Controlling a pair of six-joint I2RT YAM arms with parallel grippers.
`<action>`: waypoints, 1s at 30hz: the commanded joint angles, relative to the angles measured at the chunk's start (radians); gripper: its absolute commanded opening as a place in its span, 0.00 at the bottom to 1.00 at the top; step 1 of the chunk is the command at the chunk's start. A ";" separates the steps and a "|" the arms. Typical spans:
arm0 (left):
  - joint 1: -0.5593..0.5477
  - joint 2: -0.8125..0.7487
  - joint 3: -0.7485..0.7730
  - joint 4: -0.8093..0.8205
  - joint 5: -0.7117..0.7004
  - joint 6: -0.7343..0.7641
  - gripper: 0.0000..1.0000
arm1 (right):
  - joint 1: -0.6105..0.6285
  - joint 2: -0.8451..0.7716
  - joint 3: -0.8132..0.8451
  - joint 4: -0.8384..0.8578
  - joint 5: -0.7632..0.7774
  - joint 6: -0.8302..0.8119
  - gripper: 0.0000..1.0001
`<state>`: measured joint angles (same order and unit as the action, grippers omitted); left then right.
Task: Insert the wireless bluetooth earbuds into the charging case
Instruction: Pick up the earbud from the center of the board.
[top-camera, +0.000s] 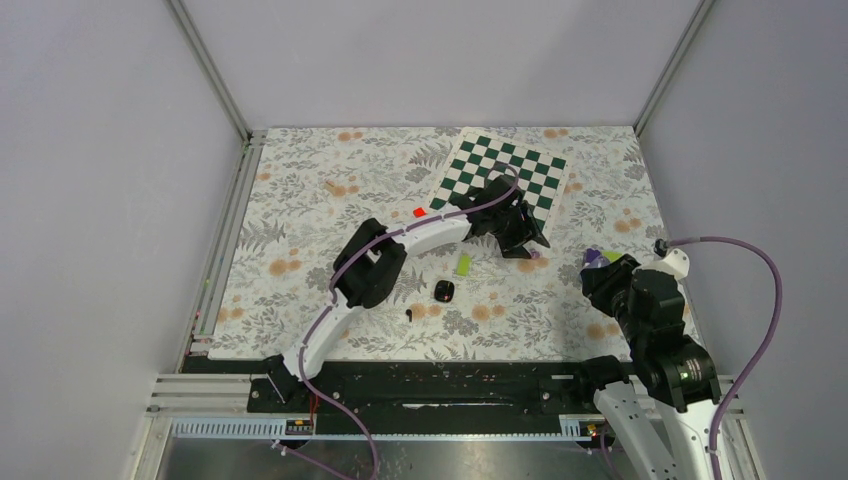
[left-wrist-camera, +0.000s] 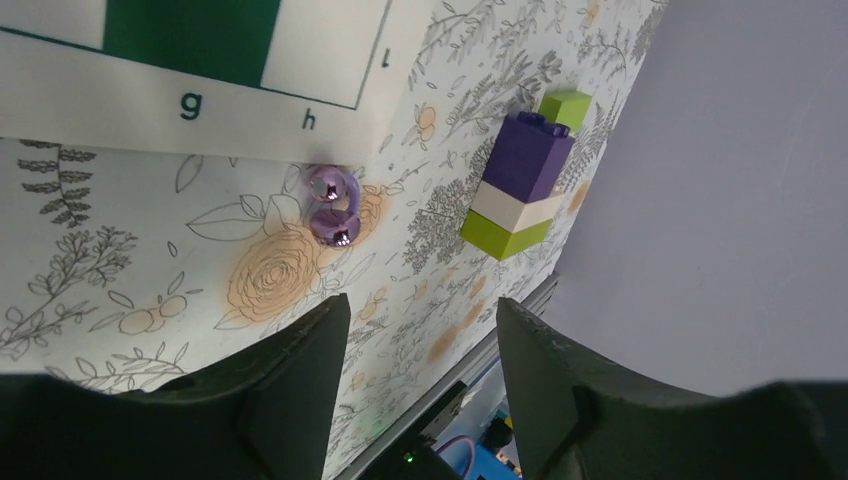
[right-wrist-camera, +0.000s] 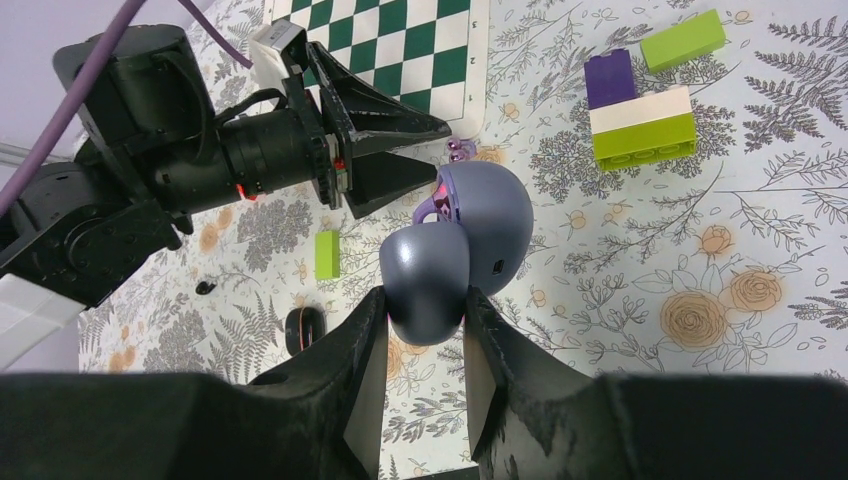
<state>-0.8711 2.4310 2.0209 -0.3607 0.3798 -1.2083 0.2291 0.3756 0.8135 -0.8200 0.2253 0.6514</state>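
Note:
My right gripper (right-wrist-camera: 425, 300) is shut on the charging case (right-wrist-camera: 440, 265), a rounded slate-lilac case with its lid swung open and a lilac inside; it is held above the table and also shows in the top view (top-camera: 593, 258). One glossy purple earbud lies on the cloth by the chessboard's corner, also seen in the right wrist view (right-wrist-camera: 460, 150). My left gripper (left-wrist-camera: 420, 310) is open and empty just short of the earbud, and it also shows in the top view (top-camera: 528, 245).
A black pebble-shaped case (top-camera: 444, 291) and a tiny black nub (top-camera: 409, 315) lie mid-table. A lime block (top-camera: 463, 263) and a red block (top-camera: 419, 212) lie near the chessboard (top-camera: 505, 175). A purple, white and lime brick stack (left-wrist-camera: 515, 185) stands near the right wall.

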 joint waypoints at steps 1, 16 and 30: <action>0.005 0.038 0.014 0.045 -0.010 -0.125 0.55 | -0.003 -0.016 -0.003 0.016 0.017 -0.012 0.00; 0.005 0.087 -0.013 0.016 -0.061 -0.252 0.44 | -0.004 -0.028 -0.008 0.015 0.007 -0.015 0.00; -0.007 0.150 0.026 0.009 -0.051 -0.344 0.31 | -0.003 -0.042 -0.005 0.015 -0.011 -0.017 0.00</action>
<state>-0.8688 2.5221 2.0136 -0.3145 0.3508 -1.4746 0.2291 0.3531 0.8028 -0.8261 0.2169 0.6411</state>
